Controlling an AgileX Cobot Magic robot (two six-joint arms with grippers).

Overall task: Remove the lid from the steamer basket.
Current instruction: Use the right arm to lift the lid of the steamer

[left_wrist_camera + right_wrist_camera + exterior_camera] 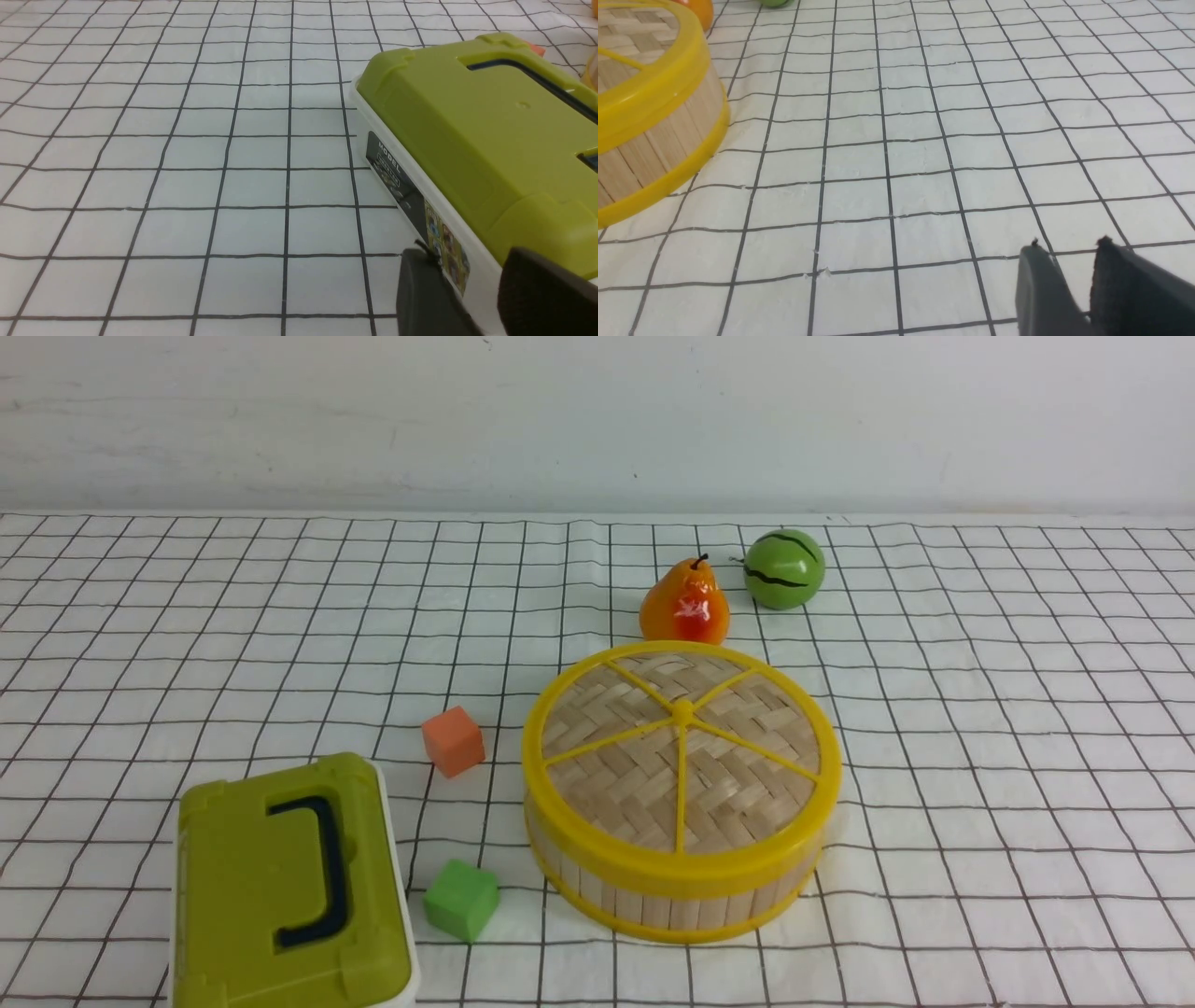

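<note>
One round lid [616,789] lies flat on top of the steamer basket [686,911], slightly right of centre in the front view. It appears fully seated, its rim following the basket's round wall, so the task looks not yet begun. The lid is pale woven bamboo, bound by a smooth yellow plastic rim, with five yellow spokes meeting at a small raised knob [683,712], a likely place to grip. Below, the basket's wall is made of upright bamboo slats, with another yellow band at its foot.

Just behind the basket sits a glossy orange pear [686,607] with a red blush and dark stem; beyond it is a round green melon [784,569] with black stripes. To the basket's left are an orange cube [454,742] and, nearer the camera, a green cube [462,900]. Farther left is an olive-green box [247,887] with rounded corners and a dark handle [338,868].

Both arms are out of the front view, perhaps held back to leave room for an approach. In the wrist views, the left claw [467,249] has its dark fingers spread apart near the box, and the right claw [1069,243] also has parted fingers, over the white cloth [924,196] with its dark grid. Neither appears to pinch anything. The right claw seems better placed to reach the lid.
</note>
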